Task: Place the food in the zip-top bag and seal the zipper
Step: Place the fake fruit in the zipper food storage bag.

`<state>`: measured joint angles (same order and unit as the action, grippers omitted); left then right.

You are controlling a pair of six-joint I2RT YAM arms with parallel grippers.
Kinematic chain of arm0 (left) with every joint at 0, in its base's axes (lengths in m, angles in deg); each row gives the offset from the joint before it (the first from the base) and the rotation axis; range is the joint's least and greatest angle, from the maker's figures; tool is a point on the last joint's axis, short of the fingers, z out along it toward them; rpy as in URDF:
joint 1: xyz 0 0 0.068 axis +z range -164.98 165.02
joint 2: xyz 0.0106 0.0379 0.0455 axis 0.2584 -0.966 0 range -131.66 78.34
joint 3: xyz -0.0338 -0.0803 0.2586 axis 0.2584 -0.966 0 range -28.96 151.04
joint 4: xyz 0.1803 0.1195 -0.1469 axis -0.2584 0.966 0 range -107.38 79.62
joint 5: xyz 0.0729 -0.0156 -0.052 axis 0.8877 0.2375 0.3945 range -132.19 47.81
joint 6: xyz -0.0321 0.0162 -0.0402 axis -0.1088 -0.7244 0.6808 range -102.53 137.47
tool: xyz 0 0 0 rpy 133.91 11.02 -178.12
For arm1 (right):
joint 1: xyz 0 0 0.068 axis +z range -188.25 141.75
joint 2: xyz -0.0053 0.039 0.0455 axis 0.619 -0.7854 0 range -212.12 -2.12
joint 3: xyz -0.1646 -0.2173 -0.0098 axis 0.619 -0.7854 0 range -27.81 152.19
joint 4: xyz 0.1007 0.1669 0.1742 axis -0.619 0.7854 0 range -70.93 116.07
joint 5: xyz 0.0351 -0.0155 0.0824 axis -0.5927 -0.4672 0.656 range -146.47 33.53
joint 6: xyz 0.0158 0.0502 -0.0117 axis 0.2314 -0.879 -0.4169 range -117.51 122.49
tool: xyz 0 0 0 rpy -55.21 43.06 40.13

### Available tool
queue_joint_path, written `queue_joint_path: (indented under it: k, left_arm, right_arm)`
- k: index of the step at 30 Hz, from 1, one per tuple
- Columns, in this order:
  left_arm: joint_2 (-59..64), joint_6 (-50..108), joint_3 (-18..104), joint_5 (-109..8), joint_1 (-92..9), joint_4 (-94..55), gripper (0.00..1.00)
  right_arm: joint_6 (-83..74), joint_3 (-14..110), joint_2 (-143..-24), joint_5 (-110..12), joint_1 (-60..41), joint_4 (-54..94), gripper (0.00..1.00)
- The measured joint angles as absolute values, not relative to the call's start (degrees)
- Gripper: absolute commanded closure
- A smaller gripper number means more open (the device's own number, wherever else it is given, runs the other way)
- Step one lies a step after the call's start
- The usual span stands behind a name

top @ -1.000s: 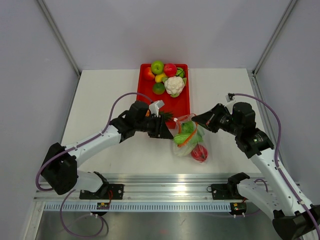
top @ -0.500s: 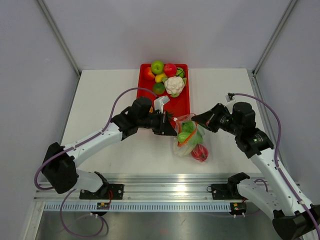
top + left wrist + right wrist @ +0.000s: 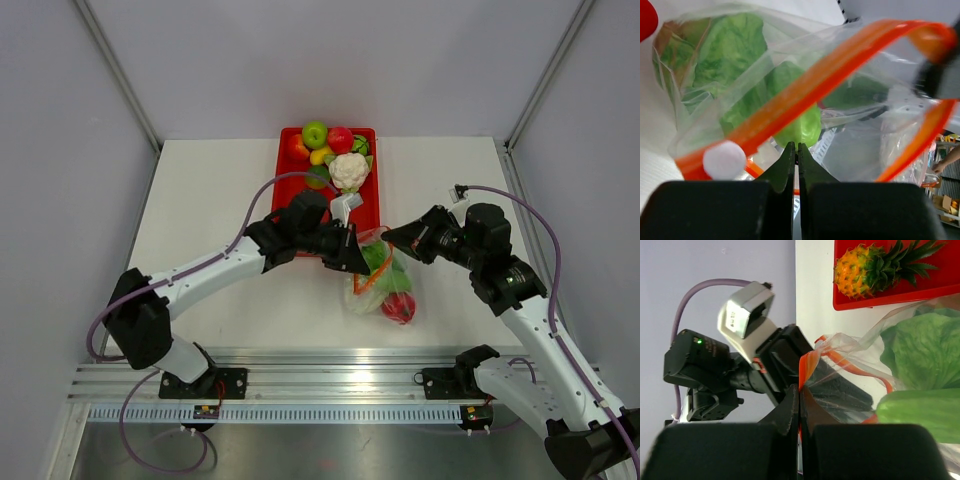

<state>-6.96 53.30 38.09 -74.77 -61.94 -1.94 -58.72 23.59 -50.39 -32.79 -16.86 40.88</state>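
The clear zip-top bag (image 3: 372,296) lies on the table in front of the red tray. It holds the lettuce (image 3: 378,258), the red tomato (image 3: 398,307) and the green cucumber piece (image 3: 920,410). My right gripper (image 3: 799,390) is shut on the bag's edge, and the orange-red zipper (image 3: 807,365) rises from between its jaws. My left gripper (image 3: 795,149) is shut, its tips at the bag's open mouth just under the zipper (image 3: 830,75), with lettuce (image 3: 725,55) and cucumber (image 3: 801,129) ahead. In the top view the left gripper (image 3: 357,262) and right gripper (image 3: 389,238) flank the bag's mouth.
The red tray (image 3: 370,197) stands behind the bag with the white cauliflower (image 3: 348,170) and several toy fruits. The orange pineapple (image 3: 865,270) lies at the tray's near end. A blurred white round thing (image 3: 724,159) sits by the zipper's left end.
My left arm has swung right, bringing its shut fingers from beside the tray to the bag's mouth. The right gripper has kept its hold; the bag has shifted slightly.
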Motion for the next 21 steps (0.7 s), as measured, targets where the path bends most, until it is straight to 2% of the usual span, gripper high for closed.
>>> queue_joint_path:
  k: [7, 8, 10, 13, 14, 17, 21]
  left_arm:
    - [-11.2, 53.96, 38.11, -74.73, -63.49, -2.9, 1.0]
    - [-11.66, 54.07, 38.2, -74.66, -63.64, -3.09, 0.96]
    - [-12.38, 54.2, 38.53, -74.49, -63.86, -3.31, 0.79]
    - [-12.64, 54.07, 39.1, -74.12, -63.95, -3.14, 0.64]
    - [-12.64, 53.78, 39.42, -73.94, -63.99, -2.88, 0.47]
    - [-12.6, 52.97, 40.06, -73.42, -64.08, -2.13, 0.34]
    - [-11.76, 51.93, 40.12, -72.19, -64.08, 0.47, 0.29]
  right_arm:
    - [-59.05, 23.59, -50.39, -32.79, -16.86, 40.75, 1.0]
    - [-59.07, 23.59, -50.39, -32.79, -16.86, 40.77, 1.0]
    - [-59.18, 23.59, -50.39, -32.79, -16.86, 40.77, 1.0]
    - [-59.22, 23.59, -50.39, -32.81, -16.86, 40.77, 1.0]
    - [-59.22, 23.59, -50.39, -32.83, -16.86, 40.77, 1.0]
    - [-59.22, 23.59, -50.37, -32.87, -16.86, 40.79, 1.0]
    - [-59.2, 23.59, -50.32, -32.92, -16.86, 40.81, 1.0]
